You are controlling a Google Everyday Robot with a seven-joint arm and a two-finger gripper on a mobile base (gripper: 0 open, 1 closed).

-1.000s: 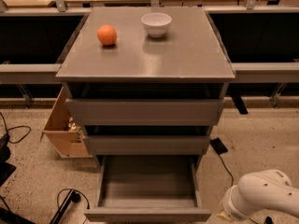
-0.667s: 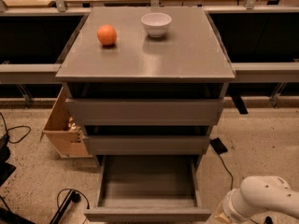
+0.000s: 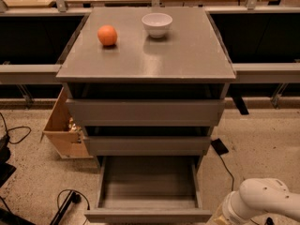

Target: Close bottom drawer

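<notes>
1. The grey cabinet's worktop (image 3: 187, 55) fills the upper middle of the camera view. On it an orange (image 3: 107, 35) sits toward 10 o'clock and a white bowl (image 3: 157, 24) toward 12 o'clock, near each other but apart.
2. Below the worktop comes the top drawer front (image 3: 145, 112), then the middle drawer front (image 3: 146, 145), each with a dark gap above it.
3. The bottom drawer (image 3: 148, 215) is at 6 o'clock, pulled well out of the cabinet toward the camera. Its shallow box lies open to view with the grey floor showing.
4. A white arm segment (image 3: 265, 203) shows at 5 o'clock, just right of the bottom drawer's front corner. No contact with the drawer can be made out.
5. The pincer shows partly at the bottom edge of the view near 5 o'clock. How far open it is, and whether it has hold of anything, cannot be told.
6. At 8 o'clock a brown box (image 3: 63, 130) leans against the cabinet's side.
7. Black cables (image 3: 70, 200) trail on the speckled floor at 7 o'clock.
</notes>
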